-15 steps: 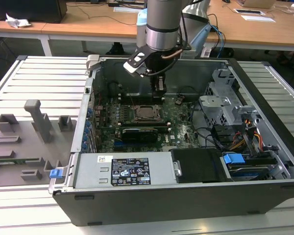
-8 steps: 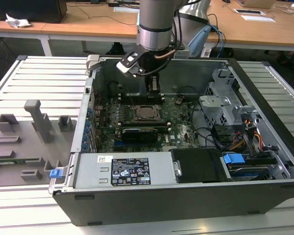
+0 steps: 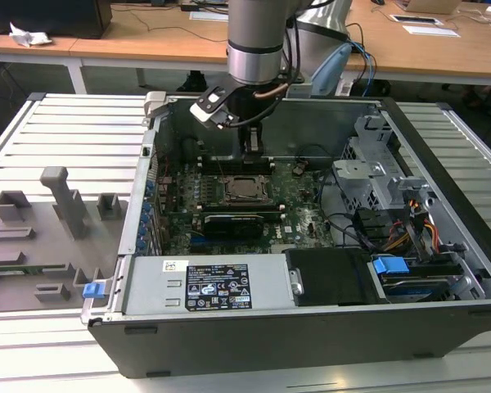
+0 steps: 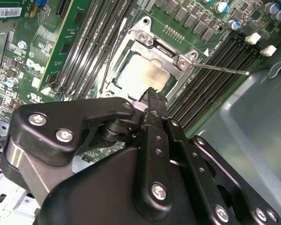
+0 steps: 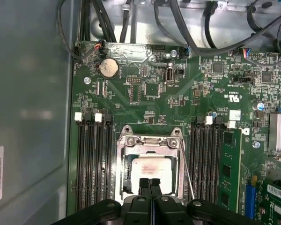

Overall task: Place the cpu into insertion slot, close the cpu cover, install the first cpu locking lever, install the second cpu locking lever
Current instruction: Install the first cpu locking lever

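Gripper (image 5: 150, 183) closed above cpu (image 5: 151, 168): first wrist view.

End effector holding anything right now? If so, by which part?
Nothing held. The end effector is shut and empty, tips near the cpu beneath the closed cpu cover.

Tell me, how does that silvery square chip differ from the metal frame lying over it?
The cpu is a solid plate with a dull silvery-grey top; the cpu cover is a bright frame with a big open window. The cpu cover is the larger of the two, and the cpu shows through its window. Both are square, metallic and lie flat.
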Available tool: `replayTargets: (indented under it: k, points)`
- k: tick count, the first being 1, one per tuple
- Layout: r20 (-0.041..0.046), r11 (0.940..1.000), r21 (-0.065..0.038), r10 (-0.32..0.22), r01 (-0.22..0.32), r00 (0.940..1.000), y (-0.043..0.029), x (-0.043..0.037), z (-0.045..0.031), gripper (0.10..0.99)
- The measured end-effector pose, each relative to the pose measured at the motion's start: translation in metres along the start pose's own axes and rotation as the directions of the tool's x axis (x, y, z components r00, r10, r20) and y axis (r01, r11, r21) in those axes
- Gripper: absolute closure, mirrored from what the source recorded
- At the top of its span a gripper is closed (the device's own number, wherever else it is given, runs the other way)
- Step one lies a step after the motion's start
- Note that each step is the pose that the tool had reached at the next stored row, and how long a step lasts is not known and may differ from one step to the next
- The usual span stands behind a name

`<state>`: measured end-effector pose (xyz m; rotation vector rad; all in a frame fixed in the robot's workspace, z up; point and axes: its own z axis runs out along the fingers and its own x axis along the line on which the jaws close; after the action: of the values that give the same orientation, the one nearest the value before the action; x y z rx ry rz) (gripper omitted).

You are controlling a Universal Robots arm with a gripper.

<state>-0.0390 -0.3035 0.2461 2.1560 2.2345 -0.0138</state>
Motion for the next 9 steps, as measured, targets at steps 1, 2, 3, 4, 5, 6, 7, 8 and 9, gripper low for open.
replayTargets:
  k: [1,2,3,4,5,6,7,8,9]
  points:
    - [0.0002,1.0000,0.000,0.000,0.000,1.0000,-0.0008,0.0000,-0.0003,0.980]
    - [0.0000,1.0000,0.000,0.000,0.000,1.0000,-0.0007,0.0000,-0.0015,0.980]
    - [0.0000,1.0000,0.000,0.000,0.000,1.0000,-0.0008,-0.0001,-0.0032,0.980]
    - [0.0000,1.0000,0.000,0.000,0.000,1.0000,-0.0008,-0.0001,-0.0045,0.980]
    - [-0.0001,1.0000,0.000,0.000,0.000,1.0000,-0.0007,-0.0002,-0.0069,0.980]
    - [0.0000,1.0000,0.000,0.000,0.000,1.0000,-0.0006,-0.0003,-0.0112,0.980]
    - [0.0001,1.0000,0.000,0.000,0.000,1.0000,-0.0005,-0.0006,-0.0179,0.980]
    - [-0.0003,1.0000,0.000,-0.004,0.004,1.0000,-0.0005,-0.0006,-0.0187,0.980]
    - [-0.0007,0.9994,-0.001,-0.035,0.035,0.9994,-0.0005,-0.0006,-0.0188,0.980]
